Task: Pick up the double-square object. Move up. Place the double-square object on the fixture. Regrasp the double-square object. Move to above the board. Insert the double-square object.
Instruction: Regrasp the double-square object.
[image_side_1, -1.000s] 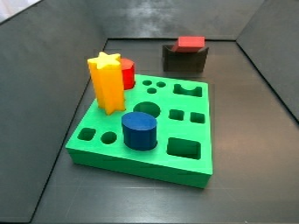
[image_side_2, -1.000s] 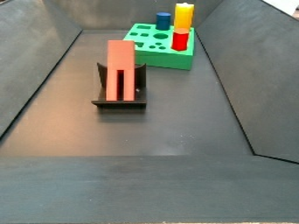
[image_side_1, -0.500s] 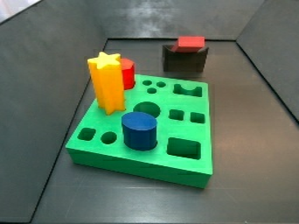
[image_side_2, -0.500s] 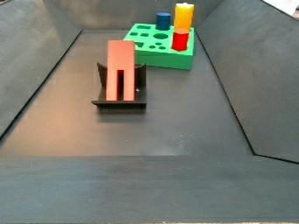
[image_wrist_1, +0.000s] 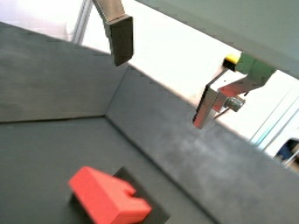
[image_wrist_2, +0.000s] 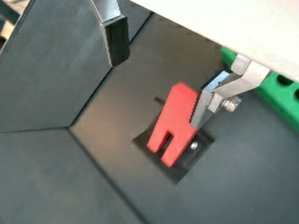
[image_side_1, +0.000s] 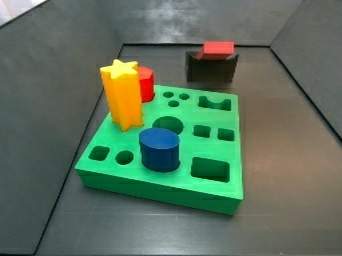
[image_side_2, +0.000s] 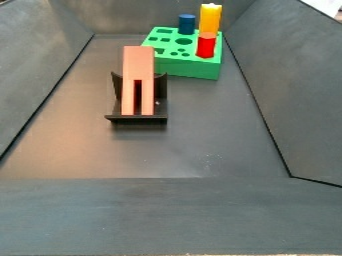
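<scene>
A red double-square object (image_side_2: 138, 78) lies along the top of a small dark fixture (image_side_2: 136, 112) on the grey floor of a walled bin. In both side views it rests in the fixture's recess, propped and sticking out past the block, so its long sides are exposed for a fresh grip. In a wrist view its notched end (image_wrist_2: 170, 144) shows as a two-pronged fork pointing away from the green board (image_wrist_2: 281, 90).

The gripper (image_wrist_2: 163, 61) does not appear in either side view, so it seems to be well above the bin. In both wrist views its two fingers are spread wide apart with nothing between them. One dark finger pad (image_wrist_2: 117, 39) and the opposite finger (image_wrist_2: 215, 96) frame the red piece far below, but the arm is tilted and not yet lined up over the fixture to regrasp.

The green board (image_side_1: 167, 148) sits well apart from the fixture, toward the other end of the bin. A yellow star prism (image_side_1: 122, 95), a red cylinder (image_side_1: 144, 82) just behind it, and a blue cylinder (image_side_1: 160, 149) already stand in their holes. Several cut-outs are empty, including a double-square-like hole (image_side_1: 211, 102) near the board's far edge.

Judging by this layout, the placing step is finished and the regrasp is next.
</scene>
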